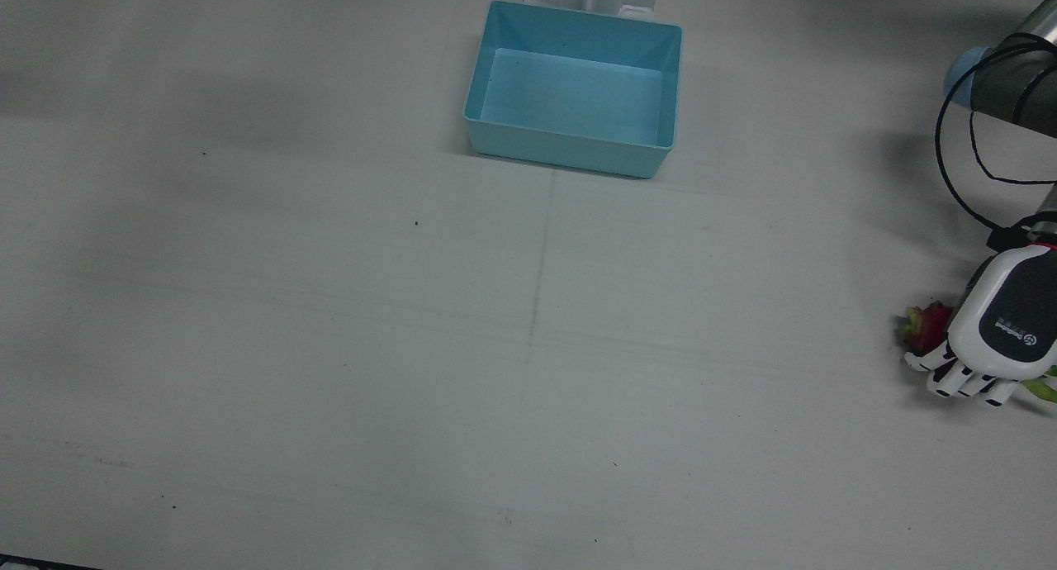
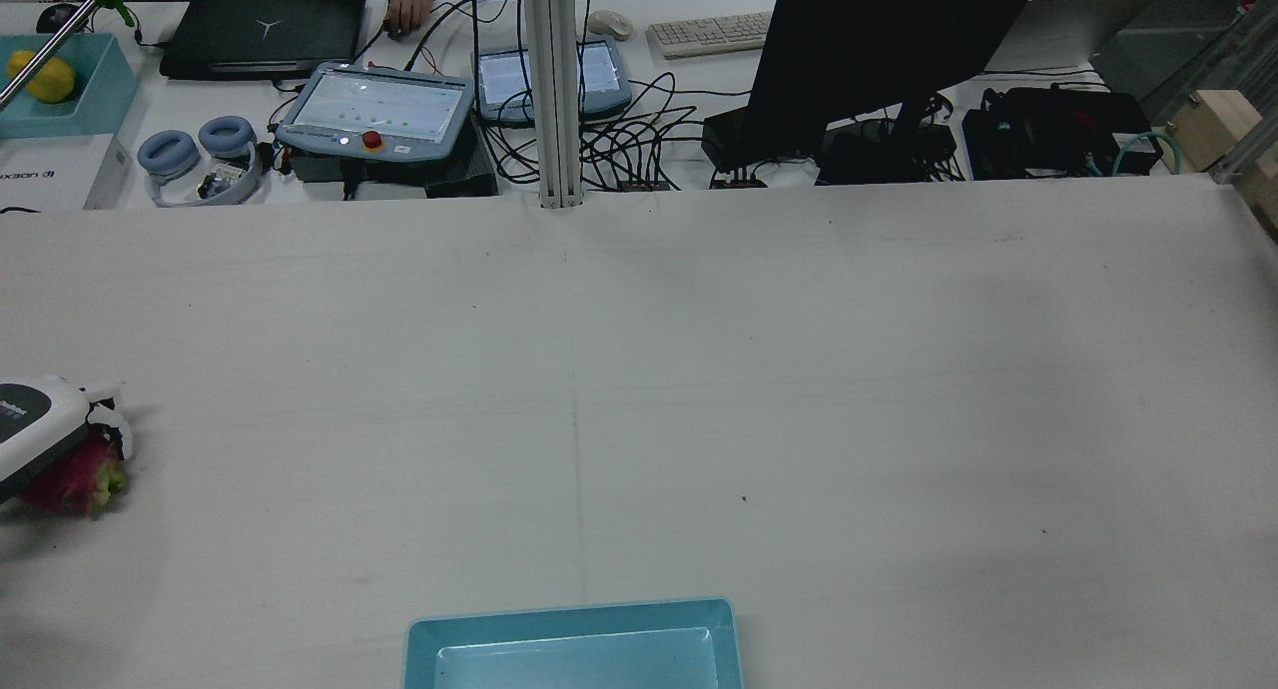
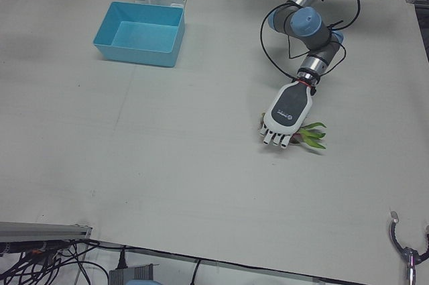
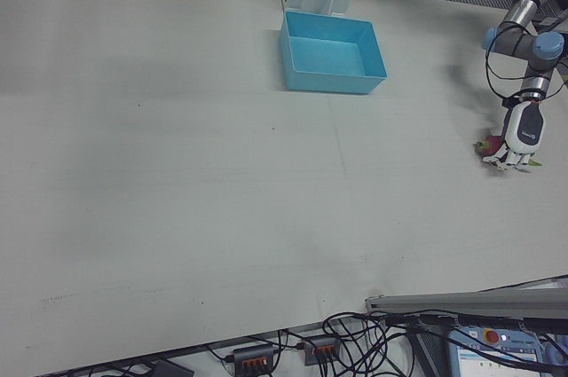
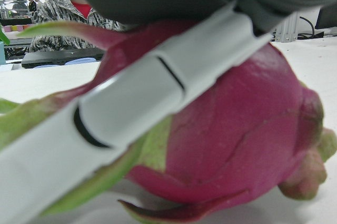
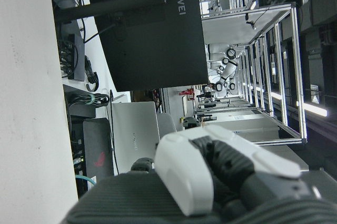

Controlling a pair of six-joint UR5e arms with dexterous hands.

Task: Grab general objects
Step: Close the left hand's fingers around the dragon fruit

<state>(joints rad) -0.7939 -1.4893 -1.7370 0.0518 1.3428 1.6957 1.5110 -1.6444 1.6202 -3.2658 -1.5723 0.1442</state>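
A pink dragon fruit (image 1: 925, 326) with green scales lies on the white table at the robot's far left. My left hand (image 1: 999, 330) lies palm-down over it, fingers curled around the fruit, which rests on the table. The rear view shows the hand (image 2: 40, 424) covering the fruit (image 2: 75, 474). In the left hand view one of the fingers (image 5: 131, 108) presses across the fruit (image 5: 237, 129). The left-front view shows the hand (image 3: 287, 114) with green leaf tips (image 3: 312, 136) sticking out beside it. My right hand (image 6: 210, 171) shows only in its own view, partly, above the table.
An empty light-blue bin (image 1: 570, 149) stands at the table's middle near the robot's pedestals; it also shows in the rear view (image 2: 569, 614). Beyond the table's far edge are monitors, tablets (image 2: 374, 105) and cables.
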